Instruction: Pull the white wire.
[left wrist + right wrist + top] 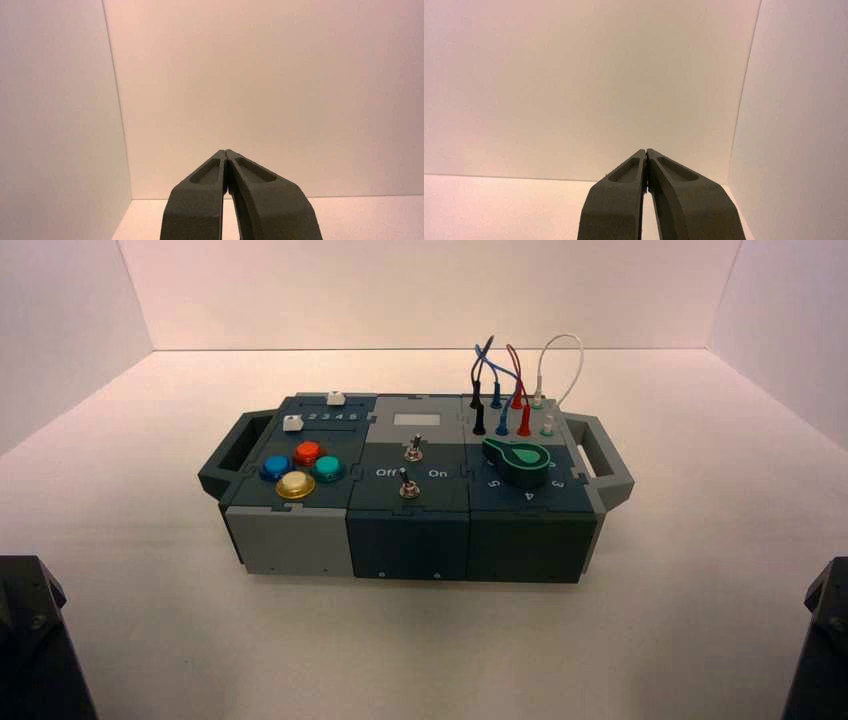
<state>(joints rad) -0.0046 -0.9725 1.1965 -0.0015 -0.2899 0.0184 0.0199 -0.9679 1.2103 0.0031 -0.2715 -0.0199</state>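
Left gripper (225, 152) waiting at lower left of frame, tips together; right gripper (646, 151) waiting at lower right, tips together, both gripping nothing. Bare tabletop (420, 650) lying between arms and button box (410, 545), mid-frame; open surface also flanking its handles. White jumper wire (562, 337) arching up at box's far right corner, upper right of center, back wall (400, 290) behind.

At four o'clock and eight o'clock, the robot's arms (38, 640) are black, with small round screws (38, 622) on their sides
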